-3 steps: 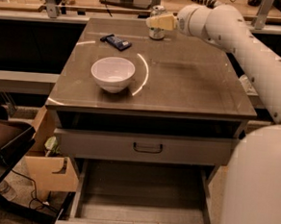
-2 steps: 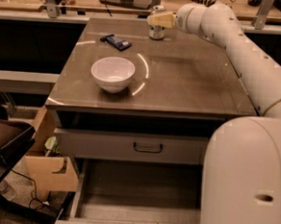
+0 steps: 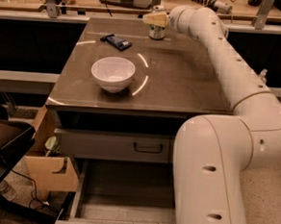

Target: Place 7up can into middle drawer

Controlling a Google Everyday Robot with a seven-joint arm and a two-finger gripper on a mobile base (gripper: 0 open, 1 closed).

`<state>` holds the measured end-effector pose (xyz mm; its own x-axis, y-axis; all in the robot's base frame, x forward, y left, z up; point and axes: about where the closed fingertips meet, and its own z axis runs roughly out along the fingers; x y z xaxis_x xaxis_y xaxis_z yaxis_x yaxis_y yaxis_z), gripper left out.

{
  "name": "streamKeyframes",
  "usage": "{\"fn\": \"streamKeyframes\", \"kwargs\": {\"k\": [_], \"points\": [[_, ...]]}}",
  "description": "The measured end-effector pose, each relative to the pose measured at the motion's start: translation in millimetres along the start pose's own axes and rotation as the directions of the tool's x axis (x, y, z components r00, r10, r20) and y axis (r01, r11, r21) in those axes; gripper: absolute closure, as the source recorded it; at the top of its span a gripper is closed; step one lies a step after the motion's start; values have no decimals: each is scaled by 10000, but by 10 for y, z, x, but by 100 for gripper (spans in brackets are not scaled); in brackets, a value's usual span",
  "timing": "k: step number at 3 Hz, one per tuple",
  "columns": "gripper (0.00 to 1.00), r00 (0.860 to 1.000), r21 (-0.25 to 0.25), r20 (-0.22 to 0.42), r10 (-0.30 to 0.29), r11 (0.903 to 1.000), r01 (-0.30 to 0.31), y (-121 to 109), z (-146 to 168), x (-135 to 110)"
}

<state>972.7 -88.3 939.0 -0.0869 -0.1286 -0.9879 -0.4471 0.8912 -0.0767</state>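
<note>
The 7up can stands upright at the far edge of the cabinet top, silver with a shiny top. My gripper is at the can's upper part, coming from the right, and hides its top half. The arm runs from there down the right side of the view. The middle drawer is pulled out at the bottom of the view, a shallow grey tray with nothing in it; the arm's big lower segment covers its right part.
A white bowl sits on the cabinet top at front left. A dark flat snack bar lies at back left. A shut drawer front with a dark handle is above the open drawer. Cardboard boxes stand at left.
The arm's large lower segment has swung left and fills more of the right foreground. The gripper stays at the can, which has not moved.
</note>
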Motion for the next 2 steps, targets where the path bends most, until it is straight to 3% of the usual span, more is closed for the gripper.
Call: {"fn": "streamKeyframes", "kwargs": {"k": [2], "points": [[0, 9992, -359, 145, 379, 9987, -374, 113, 276, 87]]}}
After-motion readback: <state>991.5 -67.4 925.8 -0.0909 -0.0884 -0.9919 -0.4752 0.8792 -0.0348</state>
